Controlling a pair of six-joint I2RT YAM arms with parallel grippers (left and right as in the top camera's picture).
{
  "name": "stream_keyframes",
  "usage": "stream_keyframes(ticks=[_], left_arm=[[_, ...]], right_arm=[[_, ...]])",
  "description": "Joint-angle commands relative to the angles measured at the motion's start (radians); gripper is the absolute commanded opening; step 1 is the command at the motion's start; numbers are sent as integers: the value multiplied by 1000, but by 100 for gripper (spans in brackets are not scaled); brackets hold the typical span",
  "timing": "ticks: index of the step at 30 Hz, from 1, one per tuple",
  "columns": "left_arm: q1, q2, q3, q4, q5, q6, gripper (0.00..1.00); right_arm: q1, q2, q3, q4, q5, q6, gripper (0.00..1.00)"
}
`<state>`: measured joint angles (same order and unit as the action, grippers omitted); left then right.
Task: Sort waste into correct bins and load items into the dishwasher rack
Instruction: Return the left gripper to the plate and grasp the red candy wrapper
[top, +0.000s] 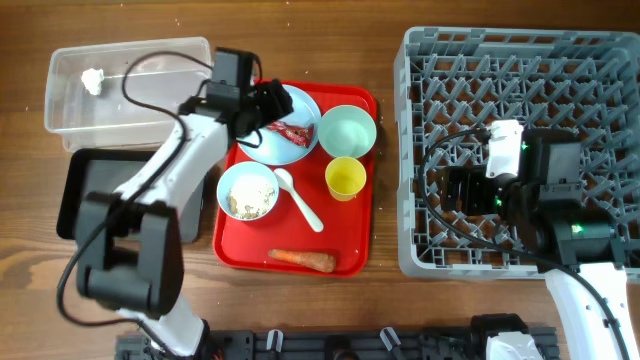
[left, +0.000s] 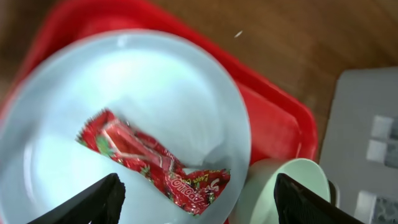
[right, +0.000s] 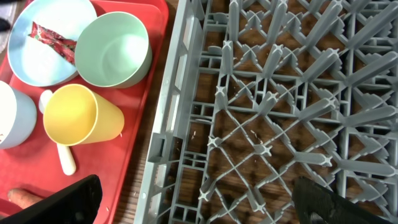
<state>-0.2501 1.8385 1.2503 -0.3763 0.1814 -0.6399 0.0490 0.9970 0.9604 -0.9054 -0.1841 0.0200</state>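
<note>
Candy wrapper (left: 155, 165): red and crumpled, on the pale blue plate (left: 155, 74), upper centre-left of the overhead view, on the red tray (top: 350, 255).
Left gripper (left: 199, 205): spread wide and empty, hovering just above the wrapper (its fingers straddle it in the wrist view).
Right gripper (right: 199, 202): also wide and empty, over the grey rack (top: 520, 60) at the right of the frame.
Risk at the pinch: the wrapper looks thin and glossy. Closing too high would likely miss it. Closing too low could press the plate and shove it toward the green bowl (top: 347, 130).
Risk in the carry: caught by one corner, the wrapper could slip free before it reaches the clear tub (top: 130, 95) at upper left.
Risk at the bins: the black tray (top: 85, 190) sits just below the tub, so a short reach might drop the wrapper in the wrong one.
</note>
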Motion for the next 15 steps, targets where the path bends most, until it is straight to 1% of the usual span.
stream_keyframes(ticks=[1, 4, 6, 7, 9, 15], left_arm=[[-30, 76, 6, 30, -19, -135, 78], [-47, 111, 6, 29, -48, -135, 77], [-53, 139, 6, 29, -52, -136, 73], [-55, 148, 6, 29, -63, -158, 72], [-56, 154, 6, 36, -79, -184, 72], [-57, 157, 6, 59, -130, -184, 70]], right_arm=[[3, 1, 27, -1, -20, -17, 100], [3, 1, 27, -1, -20, -17, 100], [3, 1, 27, 0, -20, -17, 100], [3, 1, 27, 0, -20, -17, 100], [3, 1, 27, 0, -20, -17, 100], [3, 1, 27, 0, -20, -17, 100]])
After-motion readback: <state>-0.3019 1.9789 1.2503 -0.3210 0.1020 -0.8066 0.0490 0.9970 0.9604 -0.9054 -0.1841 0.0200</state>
